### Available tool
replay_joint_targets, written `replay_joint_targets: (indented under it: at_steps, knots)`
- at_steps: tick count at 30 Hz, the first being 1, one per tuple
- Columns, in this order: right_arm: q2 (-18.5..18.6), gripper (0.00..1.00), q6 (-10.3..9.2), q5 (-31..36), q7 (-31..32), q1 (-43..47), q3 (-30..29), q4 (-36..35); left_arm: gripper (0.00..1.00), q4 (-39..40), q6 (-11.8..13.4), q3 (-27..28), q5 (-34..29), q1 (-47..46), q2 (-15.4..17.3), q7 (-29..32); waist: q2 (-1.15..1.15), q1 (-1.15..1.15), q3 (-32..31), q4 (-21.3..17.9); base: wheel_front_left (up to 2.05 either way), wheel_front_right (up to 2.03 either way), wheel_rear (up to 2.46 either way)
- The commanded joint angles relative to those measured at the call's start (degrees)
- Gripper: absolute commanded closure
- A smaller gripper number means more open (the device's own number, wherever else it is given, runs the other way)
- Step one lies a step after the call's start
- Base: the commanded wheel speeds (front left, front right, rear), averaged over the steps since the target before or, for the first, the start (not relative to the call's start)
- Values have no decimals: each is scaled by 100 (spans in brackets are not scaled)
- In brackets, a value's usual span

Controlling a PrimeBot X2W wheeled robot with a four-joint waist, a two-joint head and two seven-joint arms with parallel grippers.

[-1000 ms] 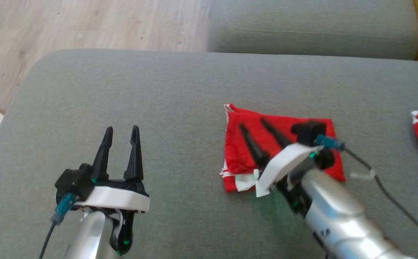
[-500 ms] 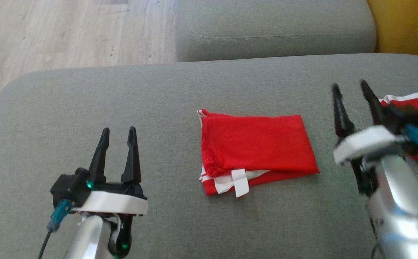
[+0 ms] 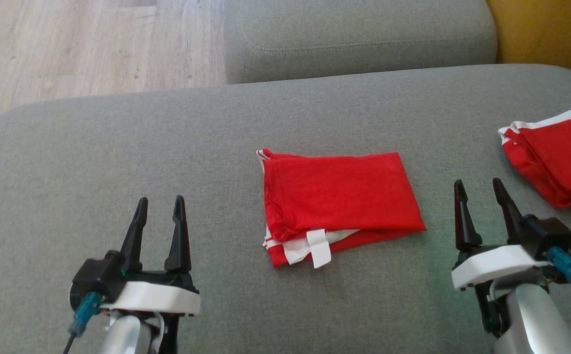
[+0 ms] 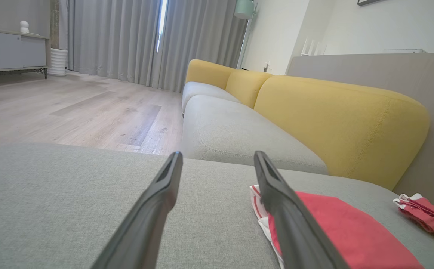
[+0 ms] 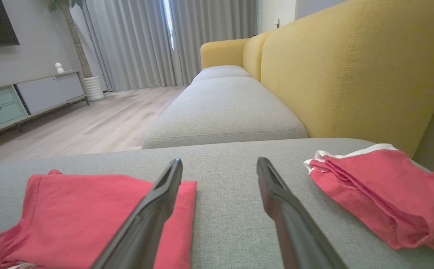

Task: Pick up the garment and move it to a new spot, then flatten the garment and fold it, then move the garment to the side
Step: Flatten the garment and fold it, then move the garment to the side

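A red garment (image 3: pixel 337 199) with white trim lies folded into a rectangle at the middle of the grey cushion (image 3: pixel 118 147), a white label poking out at its near edge. It also shows in the left wrist view (image 4: pixel 336 228) and the right wrist view (image 5: pixel 82 216). My left gripper (image 3: pixel 159 201) stands open at the lower left, well apart from the garment. At the lower right my right gripper (image 3: pixel 478 184) is open too, just right of the garment and holding nothing. Both pairs of fingers point away from me.
A second red garment (image 3: pixel 558 157) with white trim lies bunched at the cushion's right edge, close to my right gripper. Behind are another grey seat cushion (image 3: pixel 359 39), yellow backrests (image 4: pixel 336 123) and wooden floor (image 3: pixel 83 44) at the far left.
My right gripper has lifted off the folded garment and swung right, then drawn back toward me. The camera turned, shifting the whole picture left. The left gripper kept its pose.
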State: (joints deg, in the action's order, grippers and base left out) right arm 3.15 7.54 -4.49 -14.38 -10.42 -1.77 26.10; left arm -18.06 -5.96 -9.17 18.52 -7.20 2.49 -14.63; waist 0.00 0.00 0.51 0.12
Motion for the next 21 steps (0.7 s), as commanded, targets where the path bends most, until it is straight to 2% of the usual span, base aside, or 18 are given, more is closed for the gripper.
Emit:
replay_joint_targets:
  at_steps: [1, 12, 21]
  knots:
    - [-24, 0, -5, -65, -62, -169, 173, -230, 0, 201, 43, 216, -30, -170, 39, -37, 0, 0, 14, 6, 0, 0, 0]
    - [-26, 0, -5, -122, -10, -320, 213, -231, 0, 211, 34, 104, 23, -330, 39, -37, 0, 0, 144, 158, 0, 0, 0]
    - [-26, 0, -5, -21, 543, -827, 220, 328, 0, 247, 30, -48, 60, -565, 39, -37, 0, 0, 507, 449, 0, 0, 0]
